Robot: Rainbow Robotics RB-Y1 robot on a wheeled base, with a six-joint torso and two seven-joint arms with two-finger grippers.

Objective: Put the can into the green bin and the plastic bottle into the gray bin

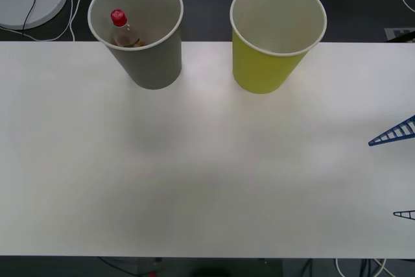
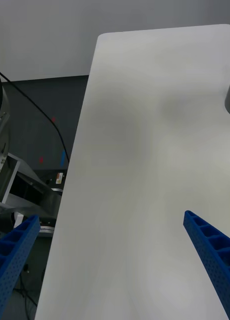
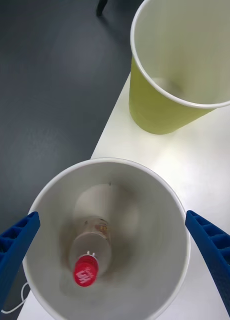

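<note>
Front view: plastic bottle [image 1: 122, 28] leaning inside gray bin [image 1: 155, 69], red cap up; green bin [image 1: 262, 72] beside it; right gripper [image 1: 397, 172] at table [image 1: 194, 180] edge, fingers spread, empty. Right wrist view: parked clear over bare tabletop. Left wrist view: left gripper [image 3: 115, 265] above gray bin, fingers parted, bottle released, delivery judged complete.

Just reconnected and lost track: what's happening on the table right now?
The plastic bottle sits inside the gray bin, cap up. The left gripper hovers open above that bin, holding nothing. The green bin stands beside it on the white table. The right gripper waits open over the table's right edge.
</note>
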